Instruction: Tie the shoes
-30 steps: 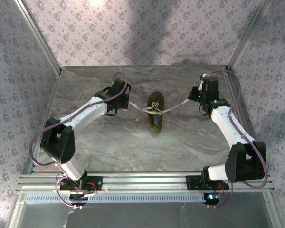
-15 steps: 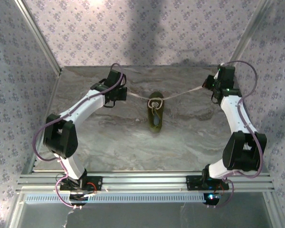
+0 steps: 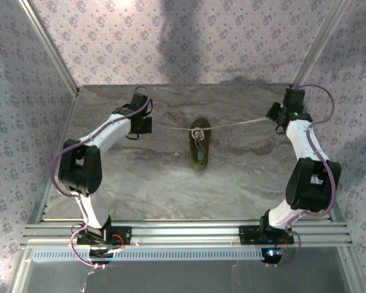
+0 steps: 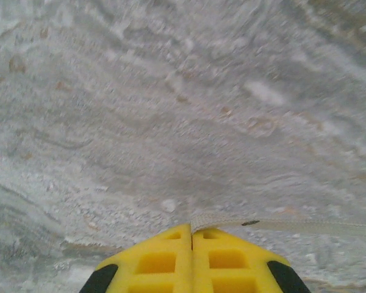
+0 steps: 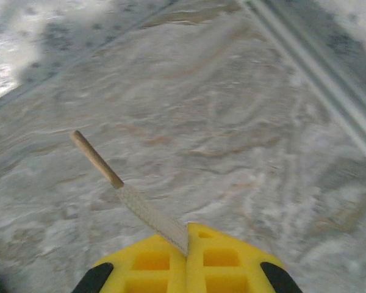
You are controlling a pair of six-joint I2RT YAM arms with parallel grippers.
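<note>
The small olive-green shoe (image 3: 199,145) lies mid-table with its toe toward the back edge and a knot (image 3: 198,132) at its top. Its cream laces run out taut to both sides. The left lace (image 3: 171,128) ends in my left gripper (image 3: 145,126), far left of the shoe. In the left wrist view the yellow jaws (image 4: 191,231) are pressed together on the lace (image 4: 280,224). The right lace (image 3: 244,124) stretches to my right gripper (image 3: 276,116) near the back right corner. There the shut jaws (image 5: 187,239) pinch the lace, whose tan tip (image 5: 95,158) sticks out past them.
The marble-patterned tabletop (image 3: 171,177) is walled by floral panels at the back and sides. An aluminium post (image 3: 311,49) stands close behind my right gripper. A metal rail (image 3: 189,232) runs along the near edge by the arm bases.
Both grippers have moved outward and toward the back, away from the shoe. The laces have gone from slack to nearly straight, and the knot has drawn tighter.
</note>
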